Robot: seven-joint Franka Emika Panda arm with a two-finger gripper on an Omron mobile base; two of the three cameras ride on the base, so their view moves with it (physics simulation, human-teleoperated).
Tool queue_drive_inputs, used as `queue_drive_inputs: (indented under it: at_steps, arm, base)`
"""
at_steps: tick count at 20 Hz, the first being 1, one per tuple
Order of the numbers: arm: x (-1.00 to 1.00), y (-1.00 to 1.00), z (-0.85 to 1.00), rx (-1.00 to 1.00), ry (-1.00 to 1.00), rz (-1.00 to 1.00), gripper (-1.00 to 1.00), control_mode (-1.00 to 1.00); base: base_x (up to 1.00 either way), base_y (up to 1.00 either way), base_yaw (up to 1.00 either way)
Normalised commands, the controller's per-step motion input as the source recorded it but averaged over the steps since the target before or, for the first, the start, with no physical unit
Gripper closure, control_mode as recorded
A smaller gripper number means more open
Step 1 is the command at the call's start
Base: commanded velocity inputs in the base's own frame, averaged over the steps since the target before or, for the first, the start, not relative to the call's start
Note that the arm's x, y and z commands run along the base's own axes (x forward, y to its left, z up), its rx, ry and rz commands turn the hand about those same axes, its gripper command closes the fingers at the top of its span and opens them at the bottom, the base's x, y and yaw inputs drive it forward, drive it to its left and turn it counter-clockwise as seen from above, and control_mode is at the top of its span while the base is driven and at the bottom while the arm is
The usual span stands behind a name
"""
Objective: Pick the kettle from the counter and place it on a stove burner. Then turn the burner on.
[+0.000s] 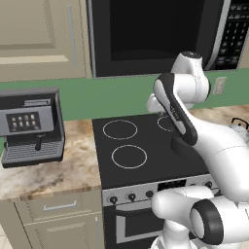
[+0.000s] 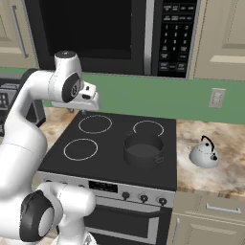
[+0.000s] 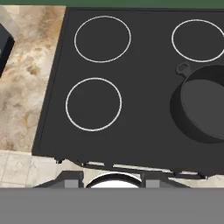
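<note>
kettle (image 2: 205,154) on the counter (image 2: 225,143) — well apart from the gripper (image 2: 81,111) — its spread unclear.

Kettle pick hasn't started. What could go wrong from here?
1. The kettle sits on the counter right of the cooktop while the hand hangs over the rear left; the long sweep passes the dark pot and might clip it.
2. The pot fills the front-right burner beside the kettle, so placement likely needs a farther ring, such as the front-left stove burner.
3. The kettle's thin arched handle leaves little grasp margin.
</note>
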Motion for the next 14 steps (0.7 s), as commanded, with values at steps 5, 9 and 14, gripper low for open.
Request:
queue_drive_inputs:
  at_steps: [5, 9, 14]
  arm:
    - [-0.07, -0.08, 0.00, 0.00, -0.03, 0.00, -1.00, -1.00]
    - [-0.15, -0.14, 0.00, 0.00, 0.00, 0.00, -1.00, -1.00]
    - [-0.07, -0.17, 0.00, 0.00, 0.00, 0.00, -1.00, -1.00]
  base:
    - [0.00, 0.00, 0.00]
    - [0.00, 0.00, 0.00]
    - [0.00, 0.00, 0.00]
